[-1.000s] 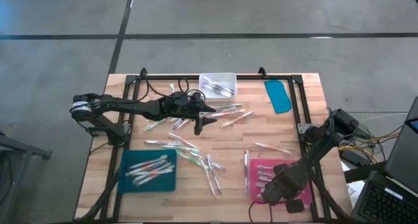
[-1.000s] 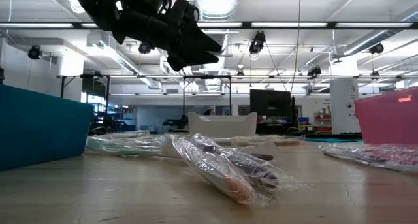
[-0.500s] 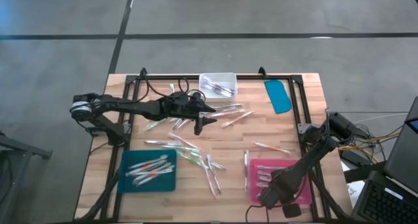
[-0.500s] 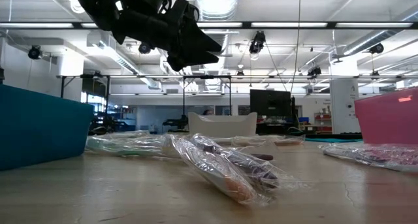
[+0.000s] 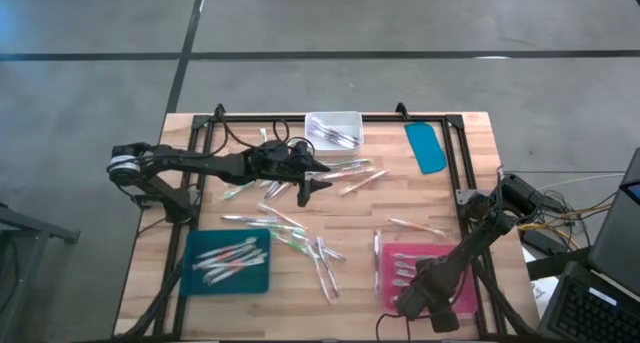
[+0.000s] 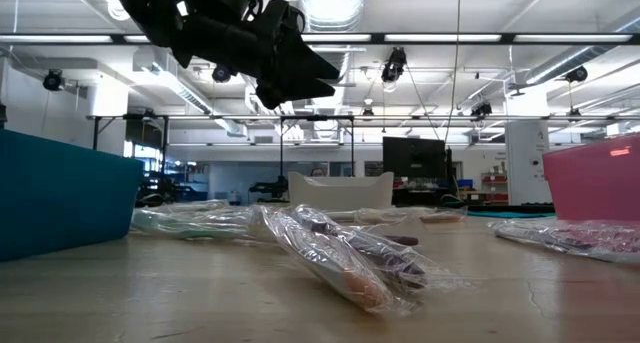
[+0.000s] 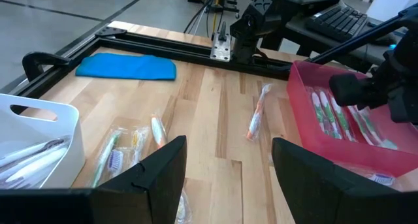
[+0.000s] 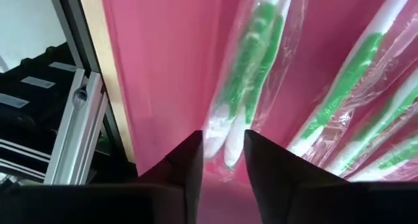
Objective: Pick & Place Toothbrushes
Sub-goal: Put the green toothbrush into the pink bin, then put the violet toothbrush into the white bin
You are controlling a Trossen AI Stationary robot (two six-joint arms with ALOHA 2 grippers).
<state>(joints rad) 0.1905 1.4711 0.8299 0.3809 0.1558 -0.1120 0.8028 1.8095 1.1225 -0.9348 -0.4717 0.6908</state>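
From above, wrapped toothbrushes [image 5: 300, 233] lie scattered across my wooden table [image 5: 470, 133], with more in the teal tray [image 5: 200, 273], the white bin [image 5: 333, 128] and the pink tray [image 5: 462, 288]. My left gripper [image 5: 306, 188] hangs over the table's middle, fingers wide and empty; my right gripper [image 5: 420, 301] is down in the pink tray.

At table height, clear-wrapped sticks lie in a heap before a workshop room.

My left wrist sees bare boards between a teal lid [image 7: 127, 66] and the black frame.

My right wrist sees green-and-white toothbrushes [image 8: 245, 80] on the pink floor, my fingers narrowly parted, gripping nothing.
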